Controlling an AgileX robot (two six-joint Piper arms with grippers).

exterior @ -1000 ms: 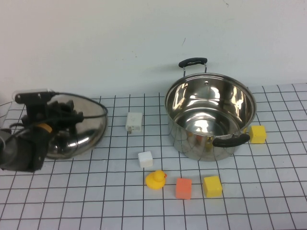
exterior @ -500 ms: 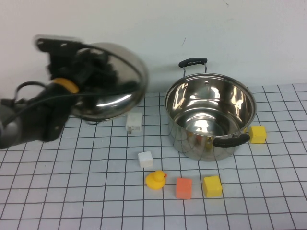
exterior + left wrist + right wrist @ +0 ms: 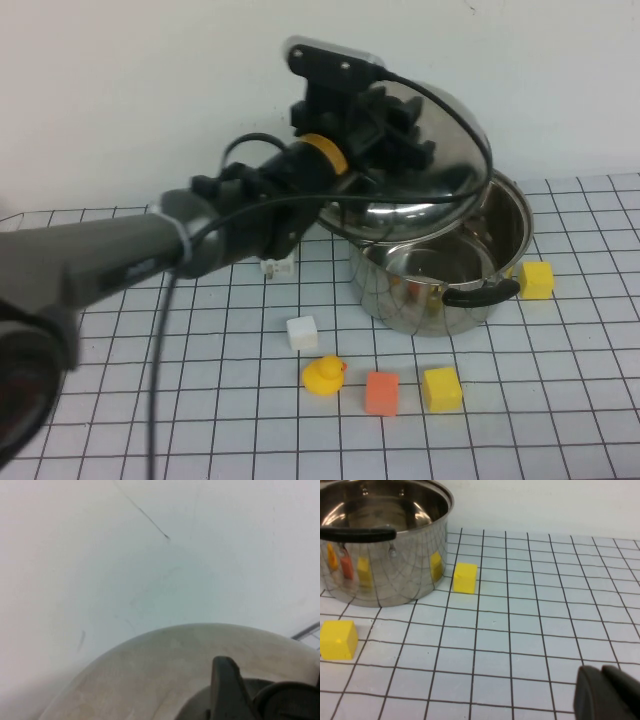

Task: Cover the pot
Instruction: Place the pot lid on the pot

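The pot [image 3: 430, 285], large shiny steel with two black side handles, stands open at the middle right of the gridded table. My left gripper [image 3: 385, 135] is shut on the black knob of the domed steel lid [image 3: 425, 175] and holds the lid tilted in the air, over the pot's far left rim. In the left wrist view the lid's dome [image 3: 165, 670] fills the lower part, with my left gripper [image 3: 270, 695] on the knob. My right gripper [image 3: 605, 690] is shut and empty, low over the table to the pot's right; the pot [image 3: 380, 565] shows in the right wrist view.
Small things lie in front of the pot: a white block [image 3: 302, 331], a yellow duck [image 3: 323, 375], an orange block [image 3: 382, 392] and a yellow block [image 3: 442, 388]. Another yellow block [image 3: 537, 279] sits right of the pot. A white plug [image 3: 278, 265] lies under my left arm.
My left arm has lifted the lid from the table's far left and carried it right, up over the pot. The pot and the blocks have not moved.
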